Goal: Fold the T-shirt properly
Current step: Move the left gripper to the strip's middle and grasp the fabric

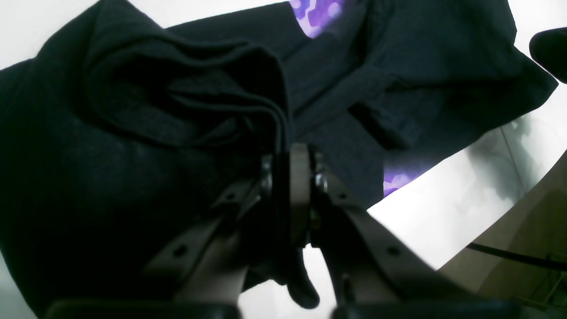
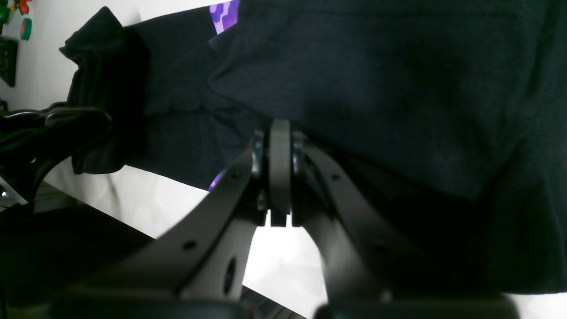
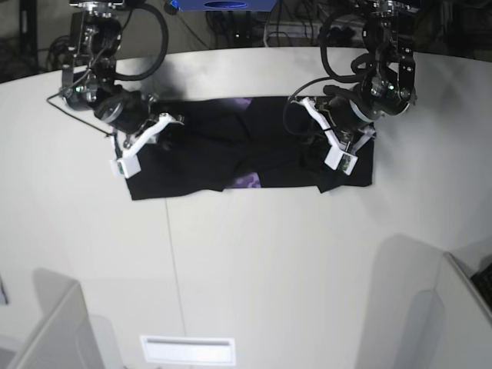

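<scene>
One gripper pinching one limp shirt

The T-shirt (image 3: 231, 165) lies spread across the table (image 3: 254, 261); left gripper (image 1: 290, 177) is clenched on a bunched fold; right gripper (image 2: 280, 146) is shut and empty above the other end; soft, light fabric probably sags, so edges and corners suit gripping best

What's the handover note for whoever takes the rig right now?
Left gripper: shut on a bunched fold of the T-shirt.
Right gripper: shut and empty above the other end.
T-shirt lies stretched across the far side of the white table, mostly black side up, bits of purple print showing.
Done: one end gripped, some cloth folded over.
Left: finish the folds into a neat stack, then release.
</scene>
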`<act>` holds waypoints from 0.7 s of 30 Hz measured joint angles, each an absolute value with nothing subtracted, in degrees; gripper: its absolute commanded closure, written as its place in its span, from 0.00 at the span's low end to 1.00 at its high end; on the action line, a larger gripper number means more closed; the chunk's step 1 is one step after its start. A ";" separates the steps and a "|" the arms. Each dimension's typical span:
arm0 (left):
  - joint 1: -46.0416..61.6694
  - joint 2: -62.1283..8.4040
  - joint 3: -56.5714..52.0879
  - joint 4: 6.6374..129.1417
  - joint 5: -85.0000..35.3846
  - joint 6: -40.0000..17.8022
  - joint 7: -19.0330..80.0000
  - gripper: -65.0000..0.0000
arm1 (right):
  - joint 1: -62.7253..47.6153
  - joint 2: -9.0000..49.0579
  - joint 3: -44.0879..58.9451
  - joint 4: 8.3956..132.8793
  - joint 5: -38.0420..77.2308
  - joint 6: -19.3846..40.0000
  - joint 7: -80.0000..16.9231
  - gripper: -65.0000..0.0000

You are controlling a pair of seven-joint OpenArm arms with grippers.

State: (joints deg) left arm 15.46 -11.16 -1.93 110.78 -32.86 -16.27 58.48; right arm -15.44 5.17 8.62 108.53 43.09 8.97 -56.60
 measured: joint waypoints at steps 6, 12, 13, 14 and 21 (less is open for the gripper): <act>15.97 -11.14 0.08 110.78 -32.84 -16.27 58.50 1.00 | -15.44 5.17 8.62 108.55 43.09 8.97 -56.60 1.00; 16.05 -11.14 0.03 110.74 -32.75 -16.27 58.48 1.00 | -15.44 5.17 8.62 108.55 43.07 8.97 -56.58 1.00; 16.05 -11.14 0.05 110.74 -32.69 -16.27 58.48 1.00 | -15.44 5.17 8.62 108.55 43.09 8.97 -56.60 1.00; 16.05 -11.14 0.03 110.74 -32.67 -16.27 58.48 1.00 | -15.44 5.15 8.62 108.55 43.11 8.97 -56.60 1.00; 16.03 -11.14 -0.67 110.72 -32.64 -16.27 58.48 1.00 | -15.44 5.15 8.62 108.55 43.11 8.97 -56.60 1.00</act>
State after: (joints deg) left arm 16.03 -11.14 -0.67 110.72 -32.64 -16.27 58.48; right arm -15.44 5.15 8.62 108.55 43.11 8.97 -56.60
